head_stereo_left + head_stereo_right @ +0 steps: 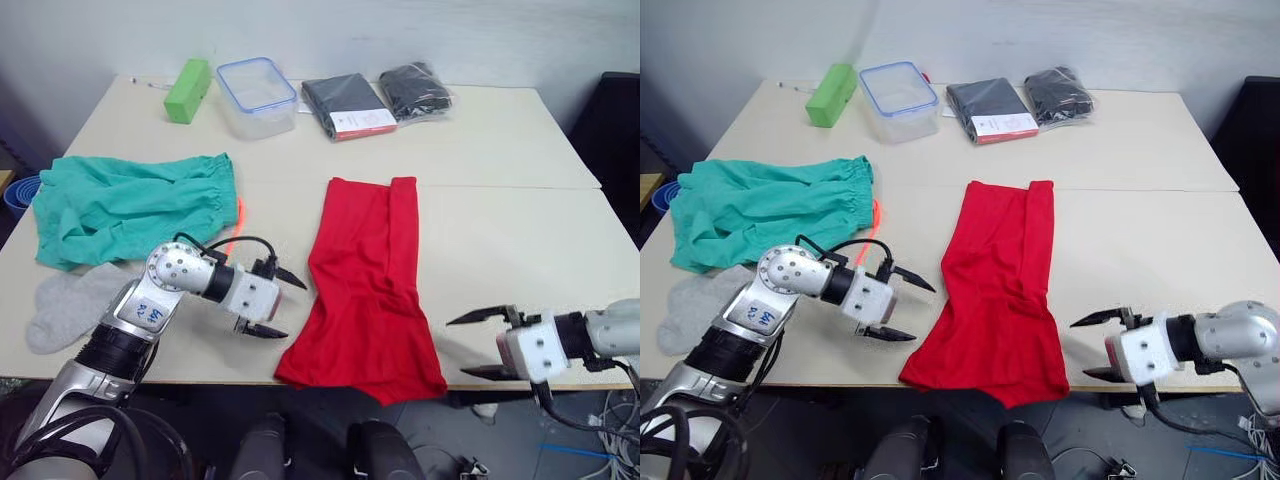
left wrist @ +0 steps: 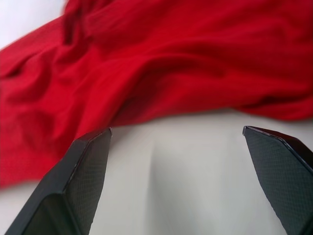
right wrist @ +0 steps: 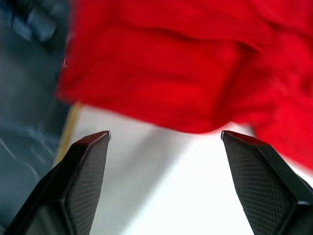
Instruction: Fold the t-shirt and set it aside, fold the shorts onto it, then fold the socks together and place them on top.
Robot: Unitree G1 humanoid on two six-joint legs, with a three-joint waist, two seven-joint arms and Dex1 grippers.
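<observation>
Left to right. Socks (image 1: 68,305): grey knit, limp, flat at the worktop's (image 1: 500,140) left front edge, just below the shorts (image 1: 130,205). Shorts: teal, gathered waistband, orange drawstring (image 1: 239,215) poking out on the side nearest the shirt, spread flat. Both look parked clear of the fold area, my guess.

My left fingers (image 1: 279,304) are apart, empty, low over the worktop, tips aimed at the t-shirt's (image 1: 365,290) left edge.

T-shirt: red, thin, folded into a long wrinkled strip running front to back, near hem hanging over the front edge. Likely needs a crosswise fold next.

My right fingers (image 1: 482,344) are spread, empty, at the front edge just beside the shirt's near right corner. One on each flank, so I read this as a two-sided pickup.
</observation>
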